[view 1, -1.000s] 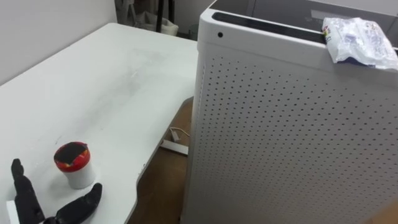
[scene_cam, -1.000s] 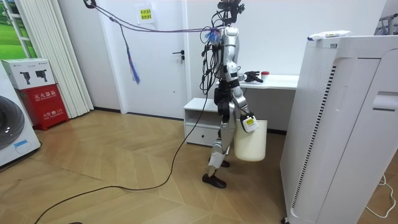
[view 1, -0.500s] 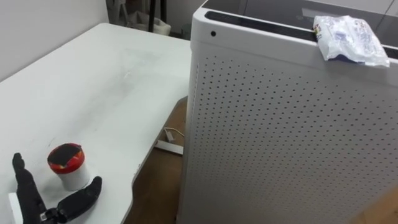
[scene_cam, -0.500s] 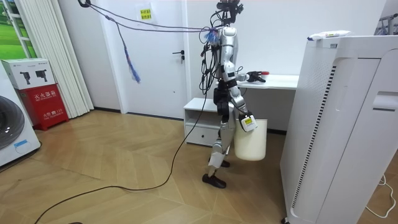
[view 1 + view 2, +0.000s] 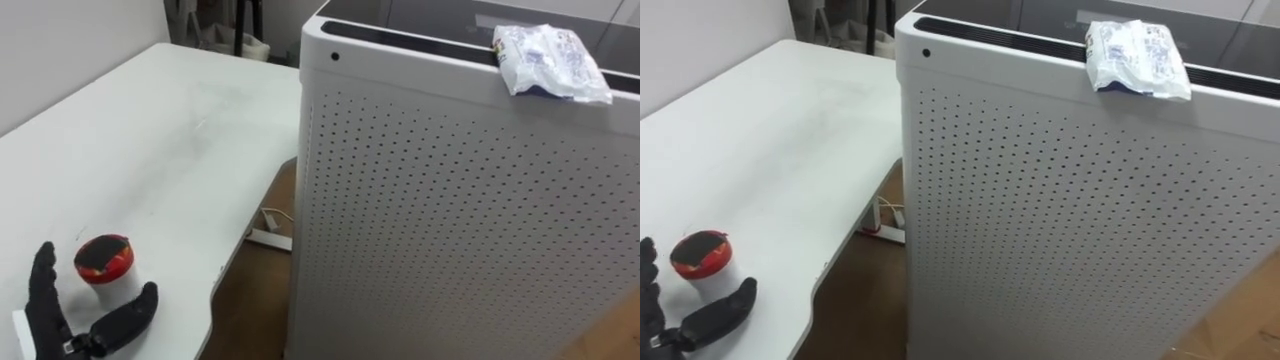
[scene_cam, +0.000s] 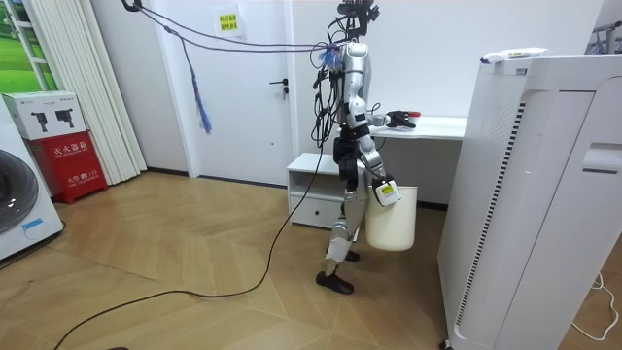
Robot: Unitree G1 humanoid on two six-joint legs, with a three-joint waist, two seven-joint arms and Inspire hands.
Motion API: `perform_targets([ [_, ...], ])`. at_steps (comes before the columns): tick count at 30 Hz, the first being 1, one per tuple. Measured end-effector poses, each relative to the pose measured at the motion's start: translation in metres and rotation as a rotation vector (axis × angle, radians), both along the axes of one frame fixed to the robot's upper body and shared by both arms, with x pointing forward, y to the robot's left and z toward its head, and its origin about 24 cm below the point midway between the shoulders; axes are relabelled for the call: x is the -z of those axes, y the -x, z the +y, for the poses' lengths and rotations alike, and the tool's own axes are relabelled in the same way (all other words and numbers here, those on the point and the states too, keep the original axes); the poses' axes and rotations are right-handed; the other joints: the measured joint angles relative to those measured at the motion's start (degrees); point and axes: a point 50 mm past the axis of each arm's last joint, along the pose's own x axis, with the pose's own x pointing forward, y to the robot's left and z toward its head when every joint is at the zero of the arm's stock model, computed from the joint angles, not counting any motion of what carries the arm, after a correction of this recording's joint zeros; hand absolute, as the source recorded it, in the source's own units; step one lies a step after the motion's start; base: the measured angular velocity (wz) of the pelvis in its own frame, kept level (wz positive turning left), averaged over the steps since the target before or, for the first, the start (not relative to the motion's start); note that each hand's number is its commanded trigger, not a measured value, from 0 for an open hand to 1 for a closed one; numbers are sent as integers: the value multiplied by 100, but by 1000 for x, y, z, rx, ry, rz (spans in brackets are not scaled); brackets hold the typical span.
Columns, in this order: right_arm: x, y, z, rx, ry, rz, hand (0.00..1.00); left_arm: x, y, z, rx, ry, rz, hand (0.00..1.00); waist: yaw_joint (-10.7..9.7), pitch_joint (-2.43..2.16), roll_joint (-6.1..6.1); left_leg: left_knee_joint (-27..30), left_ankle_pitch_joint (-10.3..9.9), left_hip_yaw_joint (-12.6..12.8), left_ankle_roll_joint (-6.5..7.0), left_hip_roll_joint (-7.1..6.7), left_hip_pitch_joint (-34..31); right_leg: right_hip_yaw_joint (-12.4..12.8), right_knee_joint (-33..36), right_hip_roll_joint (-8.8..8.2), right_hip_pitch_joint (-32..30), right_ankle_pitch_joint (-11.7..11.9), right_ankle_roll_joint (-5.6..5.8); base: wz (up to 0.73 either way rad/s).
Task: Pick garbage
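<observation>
A small white cup with a red lid (image 5: 105,268) stands near the front edge of the white table (image 5: 150,140). My left hand (image 5: 125,318) is open just before it, fingers to the cup's left and thumb below it, not touching. A crumpled plastic wrapper (image 5: 545,60) lies on top of the tall white perforated appliance (image 5: 450,220) to the right of the table. In the room view I stand at the table's end with the left hand (image 6: 397,121) reached over it. My right hand (image 6: 382,187) hangs at my side carrying a white bin (image 6: 392,222).
A gap of wooden floor between table and appliance holds a white power strip with a cable (image 5: 270,232). A white drawer cabinet (image 6: 316,190) stands beside the table behind me. The appliance's top is about chest high.
The left hand's fingers have come closer to the cup. The whole eye view has shifted a little, so the camera moved. The bin still hangs from my right hand.
</observation>
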Motion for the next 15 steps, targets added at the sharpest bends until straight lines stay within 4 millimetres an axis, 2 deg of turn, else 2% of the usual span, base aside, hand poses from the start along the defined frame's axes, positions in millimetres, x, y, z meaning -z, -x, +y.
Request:
perform_targets([
  [6,0,0,3,1,-6,-2,100,-1,-3,5,-27,12,-2,100,-85,2,3,-1,2,11,3,-3,-1,-3,3,-5,5,1,1,0],
  [13,1,-1,6,-5,-12,-4,100,-1,-5,2,-21,22,-7,100,-147,17,33,-2,2,45,3,3,-15,1,3,-5,-14,1,1,0],
  [15,1,-2,7,-11,-12,-4,100,0,-7,0,-12,23,-2,100,-149,17,37,-16,2,235,3,54,-10,56,9,-4,-20,1,1,-4],
])
